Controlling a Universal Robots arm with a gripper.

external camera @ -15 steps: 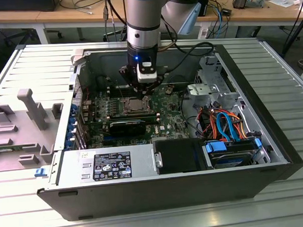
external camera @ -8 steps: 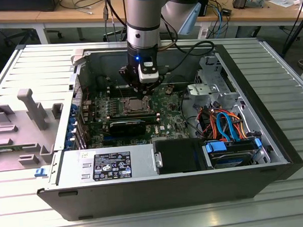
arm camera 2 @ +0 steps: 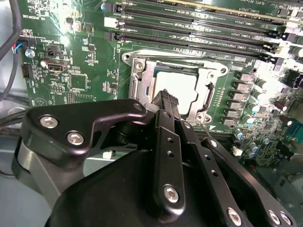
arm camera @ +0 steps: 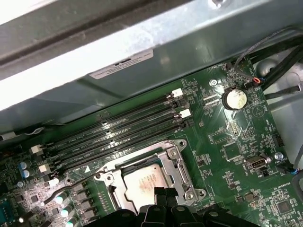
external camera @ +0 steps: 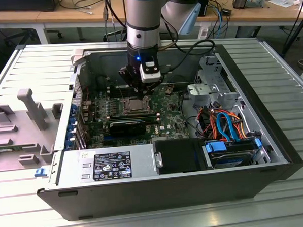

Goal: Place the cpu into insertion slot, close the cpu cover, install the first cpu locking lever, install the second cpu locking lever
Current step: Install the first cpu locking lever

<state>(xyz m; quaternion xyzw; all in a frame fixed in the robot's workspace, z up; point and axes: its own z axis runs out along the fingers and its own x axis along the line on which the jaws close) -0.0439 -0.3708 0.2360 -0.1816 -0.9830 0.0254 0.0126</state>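
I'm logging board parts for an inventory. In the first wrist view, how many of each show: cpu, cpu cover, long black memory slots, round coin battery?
cpu: 1
cpu cover: 1
memory slots: 4
coin battery: 1
Total: 7

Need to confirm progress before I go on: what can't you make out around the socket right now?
- Near edge of the cpu cover: hidden by the pincer in both wrist views.
- Cpu: its near part is covered by the pincer.
- Locking levers: too thin to tell latched or free.
- Exterior view: the arm blocks part of the insertion slot.
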